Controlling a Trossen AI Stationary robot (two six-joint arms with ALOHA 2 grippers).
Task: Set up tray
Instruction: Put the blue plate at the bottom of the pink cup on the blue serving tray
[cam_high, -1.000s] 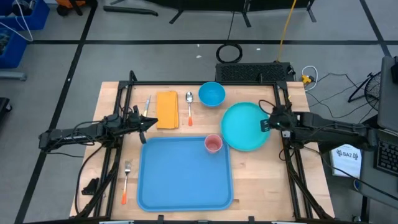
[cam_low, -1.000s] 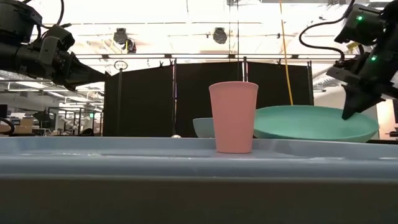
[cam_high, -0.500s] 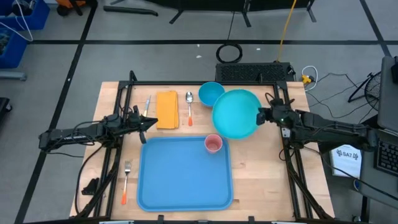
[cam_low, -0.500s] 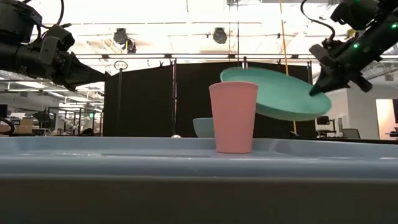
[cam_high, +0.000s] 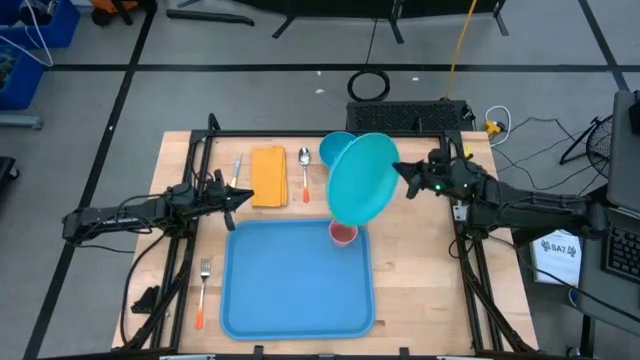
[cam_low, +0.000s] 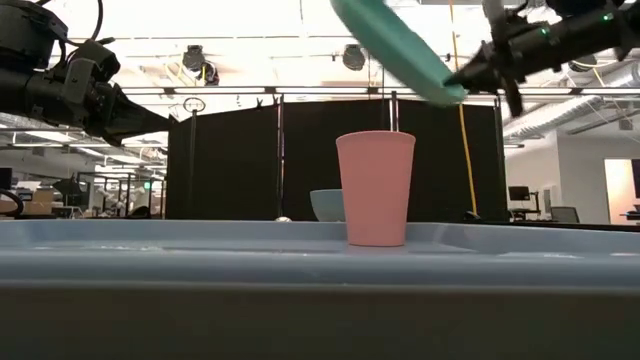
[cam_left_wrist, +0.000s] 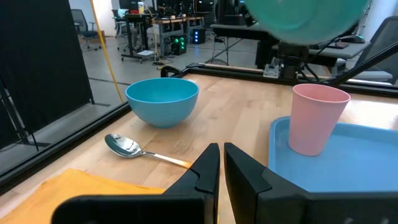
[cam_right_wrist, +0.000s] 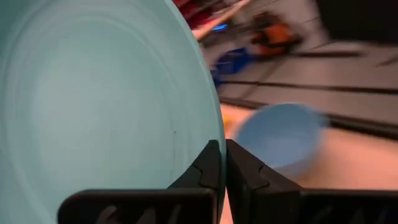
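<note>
tray (cam_high: 295, 285) on table | right gripper (cam_high: 402, 180) above, holding plate (cam_high: 360, 178)

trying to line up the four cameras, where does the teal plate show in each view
High view: the teal plate is tilted above the tray's far right corner, held by the right gripper.
Low view: top centre, slanting, above the pink cup.
Left wrist view: top right edge, above the cup.
Right wrist view: fills the picture's left, rim between that arm's fingers.
Shared landmark: the blue bowl, in all four views.
</note>
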